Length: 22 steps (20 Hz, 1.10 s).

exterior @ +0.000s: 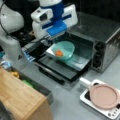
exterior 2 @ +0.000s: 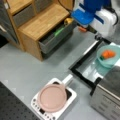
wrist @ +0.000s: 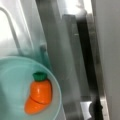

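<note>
Grey countertop (exterior: 65, 100) carries a toaster oven (exterior: 105, 42) with its door (exterior: 60, 67) folded down. Gripper (exterior: 57, 31) hangs above the tray (exterior: 77, 62); whether its fingers are parted cannot be told. Directly beneath sits a teal bowl (exterior: 63, 50) holding a toy carrot (wrist: 38, 96). Judgement: the bowl looks light, rigid and smooth-walled, best taken at the rim. A pink pan (exterior: 103, 96) rests on a small hob (exterior 2: 40, 107), well apart.

A pink round pan (exterior: 103, 96) sits on a white boxy induction cooker (exterior: 86, 98) at five o'clock in a front view. A light wooden cabinet (exterior 2: 42, 21) holds an open grey drawer (exterior 2: 53, 37) on the grey table (exterior 2: 27, 72).
</note>
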### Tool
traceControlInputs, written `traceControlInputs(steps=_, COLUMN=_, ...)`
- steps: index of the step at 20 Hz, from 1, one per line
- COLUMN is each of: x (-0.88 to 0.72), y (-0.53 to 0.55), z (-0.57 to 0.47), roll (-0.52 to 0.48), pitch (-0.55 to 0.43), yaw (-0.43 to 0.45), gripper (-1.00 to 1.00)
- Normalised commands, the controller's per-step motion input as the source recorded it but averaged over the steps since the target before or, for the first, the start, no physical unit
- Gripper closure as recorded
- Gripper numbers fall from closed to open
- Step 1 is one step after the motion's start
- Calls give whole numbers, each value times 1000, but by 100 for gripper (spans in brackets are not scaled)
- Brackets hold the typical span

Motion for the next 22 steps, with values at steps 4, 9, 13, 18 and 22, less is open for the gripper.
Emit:
traceControlInputs(steps=4, x=310, y=-72, z=135, roll=-95, pitch=264, yaw=312, gripper=-100)
traceControlInputs(steps=9, x=319, y=38, z=123, roll=-65, pitch=262, yaw=221, gripper=-100)
traceControlInputs(steps=13, x=242, y=49, z=200, roll=-15, pitch=246, yaw=184, gripper=-100)
traceControlInputs(steps=18, x=152, y=39, z=160, roll=-16, pitch=231, yaw=167, gripper=-100)
traceControlInputs(steps=22, x=112, y=36, z=92, roll=-28, pitch=200, yaw=145, gripper=-100)
